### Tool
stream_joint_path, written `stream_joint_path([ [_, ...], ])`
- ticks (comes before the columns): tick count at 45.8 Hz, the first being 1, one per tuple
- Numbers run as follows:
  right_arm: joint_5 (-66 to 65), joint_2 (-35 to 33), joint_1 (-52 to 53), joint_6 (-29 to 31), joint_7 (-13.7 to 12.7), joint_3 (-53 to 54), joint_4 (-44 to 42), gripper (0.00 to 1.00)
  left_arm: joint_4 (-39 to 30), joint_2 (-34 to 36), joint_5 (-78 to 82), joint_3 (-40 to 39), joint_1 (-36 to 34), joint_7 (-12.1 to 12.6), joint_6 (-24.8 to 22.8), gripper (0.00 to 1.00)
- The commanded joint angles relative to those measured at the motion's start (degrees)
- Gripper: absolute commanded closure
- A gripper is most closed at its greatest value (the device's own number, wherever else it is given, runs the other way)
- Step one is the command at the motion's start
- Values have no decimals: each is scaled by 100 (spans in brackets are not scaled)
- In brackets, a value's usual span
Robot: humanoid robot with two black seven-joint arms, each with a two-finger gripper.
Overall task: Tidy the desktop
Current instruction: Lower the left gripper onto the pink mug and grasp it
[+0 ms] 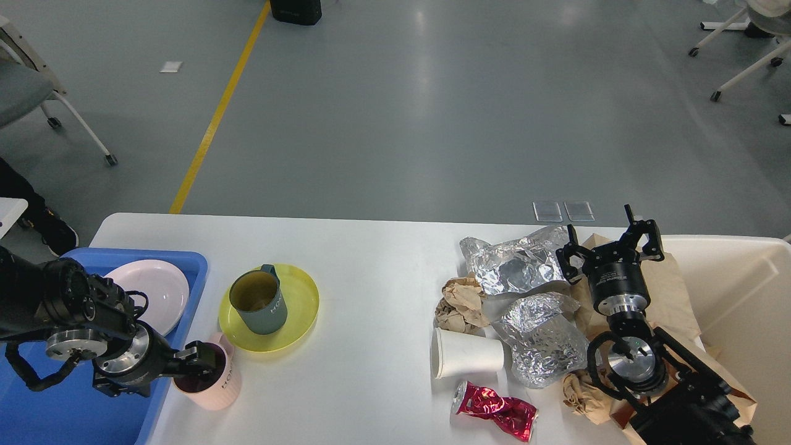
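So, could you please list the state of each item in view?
pink mug: upright, left end effector at its rim
green mug: upright on yellow plate
paper cup: lying sideways
red can: crushed
foil: crumpled
right end effector: open, empty

left claw [204,360] at pink mug [210,378] rim near tabletop [371,272] left edge, grip unclear from here | my right claw [609,247] spread, empty, over foil [516,266] at right edge | blue tray [55,408] with pink plate [157,287] at left edge | green mug [259,303] upright on yellow plate [296,321]
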Motion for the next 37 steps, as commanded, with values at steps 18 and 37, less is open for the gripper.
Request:
stream_joint_path([
  [18, 0, 0, 2, 0, 2, 0, 0, 0, 262, -20, -8, -214, 258, 60, 407, 78],
  [37, 0, 0, 2, 0, 2, 0, 0, 0, 307, -11, 247, -407, 338, 289, 214, 100],
])
